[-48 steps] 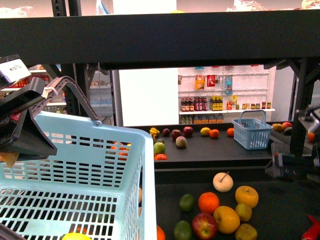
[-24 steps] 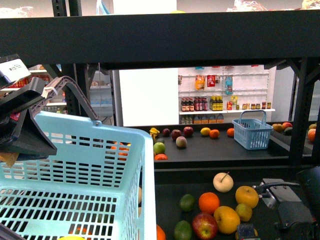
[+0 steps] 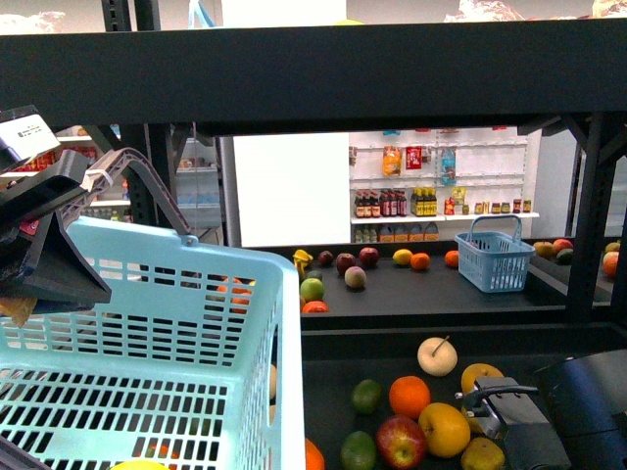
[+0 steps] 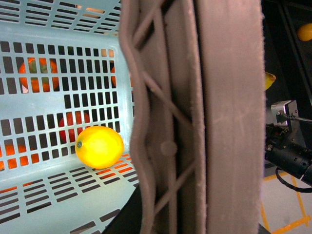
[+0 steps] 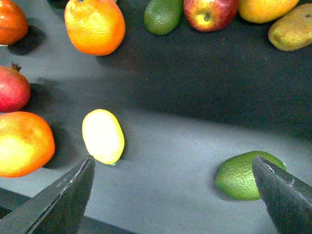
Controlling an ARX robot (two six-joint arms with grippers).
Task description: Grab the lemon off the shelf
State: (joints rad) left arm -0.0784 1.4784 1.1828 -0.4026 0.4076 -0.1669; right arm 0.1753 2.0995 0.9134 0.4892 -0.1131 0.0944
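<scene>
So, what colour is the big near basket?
The basket is pale blue, clearest in the front view.

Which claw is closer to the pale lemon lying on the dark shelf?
Right. Its open claw hangs over the lemon; the left arm is away beside the blue basket.

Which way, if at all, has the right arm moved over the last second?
Yes. The right arm has come leftward and lower in the front view, closer to the pale apple.
</scene>
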